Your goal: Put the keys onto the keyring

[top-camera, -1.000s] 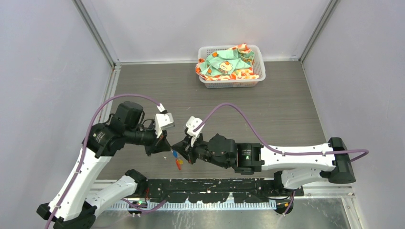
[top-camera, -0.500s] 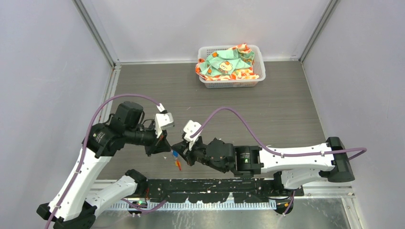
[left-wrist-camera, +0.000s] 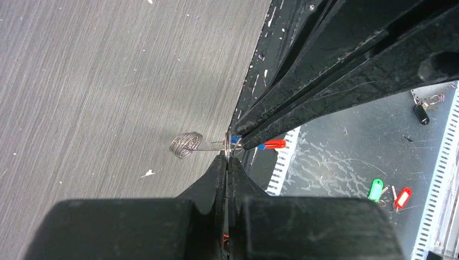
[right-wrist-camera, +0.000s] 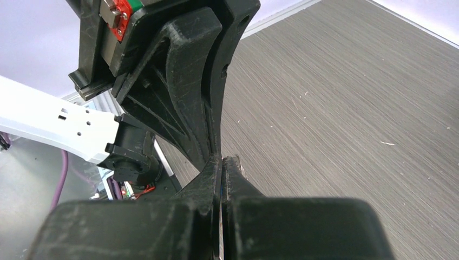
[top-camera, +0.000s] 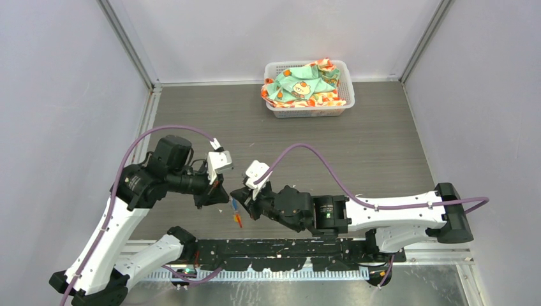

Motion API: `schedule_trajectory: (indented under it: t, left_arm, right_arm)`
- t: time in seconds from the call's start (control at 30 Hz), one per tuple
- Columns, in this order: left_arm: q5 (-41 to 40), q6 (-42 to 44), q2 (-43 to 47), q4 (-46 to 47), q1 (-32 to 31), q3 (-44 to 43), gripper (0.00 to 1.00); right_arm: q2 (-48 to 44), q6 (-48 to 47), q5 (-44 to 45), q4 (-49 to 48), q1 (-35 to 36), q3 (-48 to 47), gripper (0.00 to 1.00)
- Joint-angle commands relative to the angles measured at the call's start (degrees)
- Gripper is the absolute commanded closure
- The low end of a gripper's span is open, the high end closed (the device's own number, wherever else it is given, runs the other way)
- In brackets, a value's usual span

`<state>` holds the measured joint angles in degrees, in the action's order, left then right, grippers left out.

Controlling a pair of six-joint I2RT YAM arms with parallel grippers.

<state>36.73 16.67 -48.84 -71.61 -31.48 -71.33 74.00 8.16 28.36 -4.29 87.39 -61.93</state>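
The left gripper point(left-wrist-camera: 227, 158) was pinched shut on the keyring point(left-wrist-camera: 185, 144), and the right gripper point(left-wrist-camera: 242, 143) apparently on the blue key point(left-wrist-camera: 235, 139), tip to tip above the table point(left-wrist-camera: 81, 81) edge. By any twist, the thin wire could be bent or let slip, and the key dropped.

Just beside the left gripper point(left-wrist-camera: 227, 156), the blue-tagged key point(left-wrist-camera: 236, 139) shows us only a sliver of blue. The right gripper point(left-wrist-camera: 240, 142) covers the rest, and the key's metal is too small for us to make out. The keyring point(left-wrist-camera: 185, 144) runs in to the left gripper's tips, where we lose its wire behind black fingers. Its red tag point(left-wrist-camera: 274, 144), just past those tips, is half covered too. From the right wrist, whatever sits between the pressed-together fingers at the right gripper's tip is hidden. From above, everything at the left gripper shrinks to blue and red specks, too small for us to sort.
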Motion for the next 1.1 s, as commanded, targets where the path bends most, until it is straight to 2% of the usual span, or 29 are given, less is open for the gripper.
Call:
schedule_trajectory:
  t: [0.0,0.6,1.07]
  left_arm:
    - [2.01,0.17,0.25,0.32,0.20,-2.16,1.00]
    - [2.38,0.31,0.02,0.40,0.22,-2.50,1.00]
    - [2.73,0.98,0.19,-0.26,0.19,-3.19,1.00]
  right_arm:
    - [0.39,-0.10,1.64,-2.53,0.39,-1.88,0.99]
    - [1.22,0.59,0.96,-3.86,0.41,-1.95,0.99]
    - [1.70,2.53,4.82,-2.21,0.34,-2.67,0.99]
